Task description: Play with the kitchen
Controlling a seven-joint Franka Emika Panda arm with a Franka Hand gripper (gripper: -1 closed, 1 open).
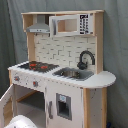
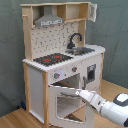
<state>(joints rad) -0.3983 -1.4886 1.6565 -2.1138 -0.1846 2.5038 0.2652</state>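
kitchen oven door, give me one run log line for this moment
kitchen | oven door swung open | gripper near door's handle | hob, sink, faucet untouched | grasp unclear
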